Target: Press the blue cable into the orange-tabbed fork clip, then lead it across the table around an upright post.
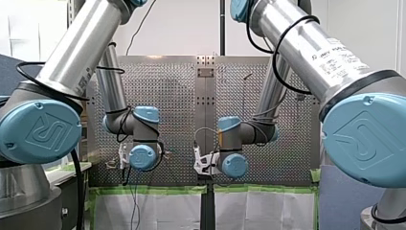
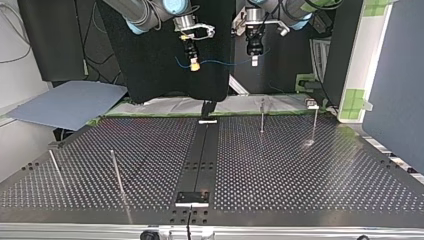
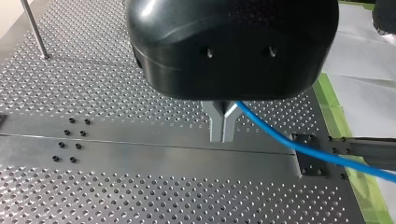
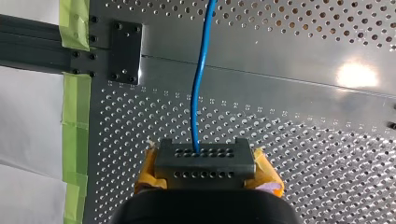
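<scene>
Currently held: blue cable (image 4: 200,84), pinched tight by left gripper (image 3: 223,133) and right gripper (image 4: 204,153).
Risk: arms pulling apart, cable slips free.

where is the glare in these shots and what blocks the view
Right wrist view: a bright glare patch on the table, apart from the blue cable. Top view: a pale sheen at the foot of a post. Left wrist view: my left gripper has a black body that hides much of the table. Front view: my left arm and my right arm cover both sides.
</scene>
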Tool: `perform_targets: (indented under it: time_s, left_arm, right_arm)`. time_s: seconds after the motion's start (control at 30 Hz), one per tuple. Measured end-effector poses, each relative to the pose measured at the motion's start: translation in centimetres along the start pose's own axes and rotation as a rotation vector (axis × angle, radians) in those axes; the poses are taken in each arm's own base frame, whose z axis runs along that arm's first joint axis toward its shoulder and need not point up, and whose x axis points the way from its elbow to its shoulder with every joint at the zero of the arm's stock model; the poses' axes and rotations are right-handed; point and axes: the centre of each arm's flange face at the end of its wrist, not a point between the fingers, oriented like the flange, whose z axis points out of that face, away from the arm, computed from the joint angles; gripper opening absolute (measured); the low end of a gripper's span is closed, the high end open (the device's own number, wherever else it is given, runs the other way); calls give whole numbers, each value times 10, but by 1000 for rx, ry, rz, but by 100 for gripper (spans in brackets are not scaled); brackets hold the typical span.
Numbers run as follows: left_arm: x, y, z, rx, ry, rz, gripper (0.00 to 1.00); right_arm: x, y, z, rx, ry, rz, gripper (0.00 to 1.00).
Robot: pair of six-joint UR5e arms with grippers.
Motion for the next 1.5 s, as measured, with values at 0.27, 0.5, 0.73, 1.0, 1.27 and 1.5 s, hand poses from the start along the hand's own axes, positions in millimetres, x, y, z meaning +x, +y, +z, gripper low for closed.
perform_targets:
  time_s: [0.27,0.5,0.73,1.0,1.27,1.5]
  left_arm:
    - [0,0,0,0,0,0,0]
    - [0,0,0,0,0,0,0]
    - [1,-1,0,5,2,4,0]
    - [-20,-35,3,104,-25,-18,0]
    - [-63,-52,22,102,-80,-83,0]
    - [-85,-36,25,21,-82,-71,0]
  right_arm:
    - [0,0,0,0,0,0,0]
    - [0,0,0,0,0,0,0]
    - [0,0,0,0,0,0,0]
    - [28,15,12,-5,14,62,0]
    - [81,21,29,23,65,152,0]
    - [111,36,29,11,74,218,0]
